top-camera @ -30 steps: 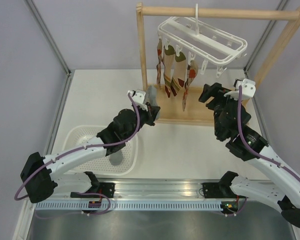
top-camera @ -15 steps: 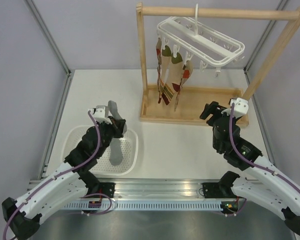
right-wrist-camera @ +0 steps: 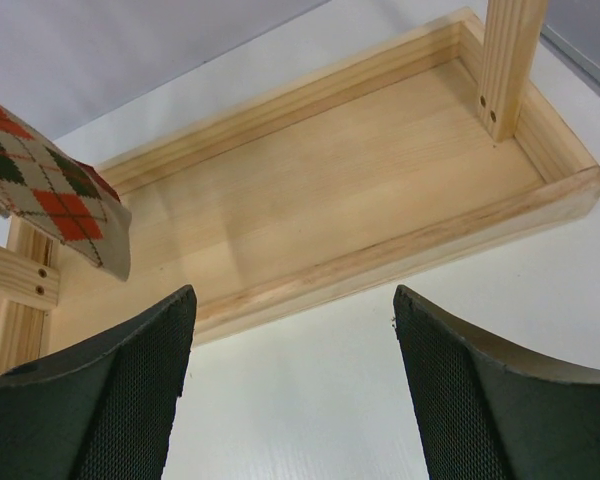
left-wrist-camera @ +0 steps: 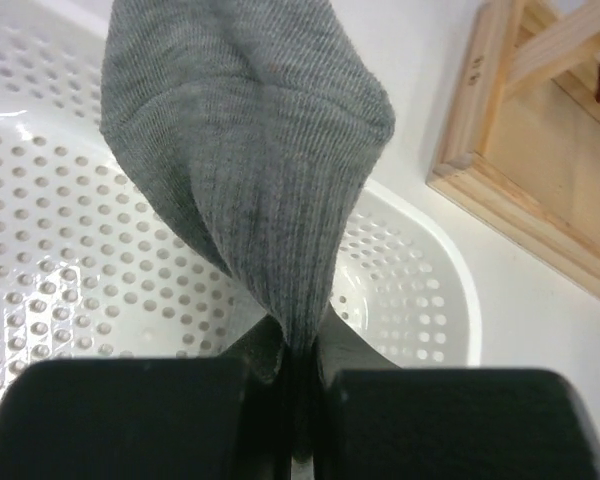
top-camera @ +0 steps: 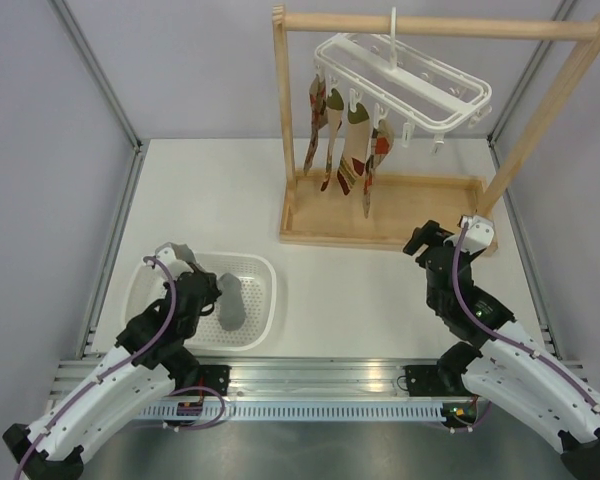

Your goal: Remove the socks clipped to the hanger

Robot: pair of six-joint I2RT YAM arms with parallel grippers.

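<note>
The white hanger [top-camera: 410,80] hangs by its hook from the wooden rail. Several patterned socks [top-camera: 345,150] are clipped along its left side. My left gripper [top-camera: 200,285] is shut on a plain grey sock [left-wrist-camera: 250,170] and holds it over the white perforated basket [top-camera: 265,272]. Another grey sock [top-camera: 230,303] lies in the basket. My right gripper [top-camera: 420,240] is open and empty, just in front of the wooden tray's near edge. In the right wrist view its fingers [right-wrist-camera: 130,400] frame bare table, and an argyle sock [right-wrist-camera: 65,200] hangs at the left.
The wooden rail-and-tray rack [top-camera: 380,215] stands at the back right; its tray [right-wrist-camera: 330,200] fills the right wrist view. The basket's rim [left-wrist-camera: 425,235] and the tray's corner [left-wrist-camera: 490,150] show in the left wrist view. Grey walls enclose the table.
My left arm has pulled back from the rack to above the basket, carrying the grey sock. My right arm has drawn back and down from the hanger. The hanger and socks have swung.
</note>
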